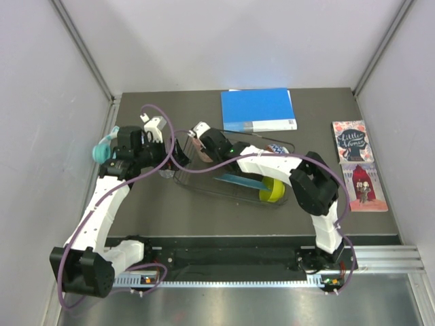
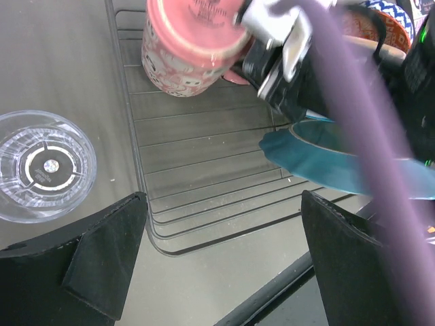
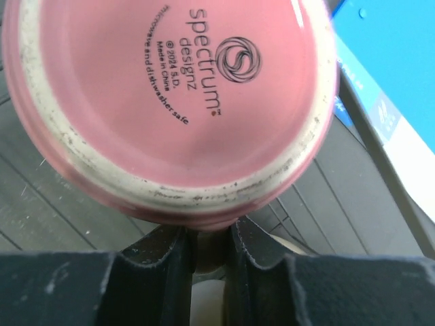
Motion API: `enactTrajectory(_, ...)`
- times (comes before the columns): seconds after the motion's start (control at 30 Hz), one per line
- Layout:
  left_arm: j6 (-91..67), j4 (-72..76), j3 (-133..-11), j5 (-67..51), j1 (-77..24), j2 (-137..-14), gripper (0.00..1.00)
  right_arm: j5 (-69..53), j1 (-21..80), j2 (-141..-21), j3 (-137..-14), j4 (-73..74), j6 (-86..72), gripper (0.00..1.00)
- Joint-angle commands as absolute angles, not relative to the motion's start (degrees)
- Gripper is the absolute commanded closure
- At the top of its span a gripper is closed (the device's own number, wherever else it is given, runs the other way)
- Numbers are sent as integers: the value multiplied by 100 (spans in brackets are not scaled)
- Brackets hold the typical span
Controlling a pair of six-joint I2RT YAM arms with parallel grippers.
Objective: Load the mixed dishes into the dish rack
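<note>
The pink mug (image 3: 177, 102) is upside down, base toward the right wrist camera, and my right gripper (image 3: 209, 234) is shut on its handle. In the left wrist view the mug (image 2: 190, 47) hangs over the far end of the black wire dish rack (image 2: 197, 183). A teal plate (image 2: 340, 159) leans in the rack, with a red-rimmed patterned plate (image 2: 380, 24) behind it. A yellow-green bowl (image 1: 272, 191) sits at the rack's right end. The clear cup (image 2: 44, 166) stands on the table just outside the rack. My left gripper (image 2: 223, 197) is open and holds nothing, above the rack's near corner.
A blue book (image 1: 258, 109) lies behind the rack. Two picture books (image 1: 349, 140) (image 1: 365, 187) lie at the right edge. Teal headphones (image 1: 103, 149) sit at the left wall beside the left arm. A purple cable (image 2: 353, 102) crosses the left wrist view.
</note>
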State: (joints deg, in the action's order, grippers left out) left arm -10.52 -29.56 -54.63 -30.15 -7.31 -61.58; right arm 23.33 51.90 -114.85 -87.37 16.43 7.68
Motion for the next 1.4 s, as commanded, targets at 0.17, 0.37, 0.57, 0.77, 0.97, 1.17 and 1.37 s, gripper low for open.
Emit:
enactTrajectory(0.17, -1020, -2725, -5467, -3041, -712, -5994, 1, 2479, 4966, -11355, -9228, 1450, 334, 100)
enactTrajectory(0.37, -993, -2733, -5414, -3015, -703, -5968, 1, 2215, 4966, -11487, -9273, 1354, 62, 100)
enactTrajectory(0.57, -967, -2725, -5458, -2997, -703, -5985, 1, 1969, 4975, -11760, -9668, 1871, 44, 69)
enactTrajectory(0.77, -967, -2725, -5502, -2962, -703, -6020, 1, 1934, 4983, -11619, -9571, 2082, 114, 39)
enactTrajectory(0.97, -949, -2733, -5511, -2936, -694, -6038, 1, 1872, 5001, -11417, -9650, 2206, 132, 29)
enactTrajectory(1.17, -827, -2935, -5747, -1982, -616, -6134, 1, 2012, 5054, -11022, -10290, 2592, 106, 18)
enactTrajectory(1.37, 234, -3392, -6424, -1881, 208, -6521, 1, 2267, 5045, -10398, -10968, 2847, 62, 0)
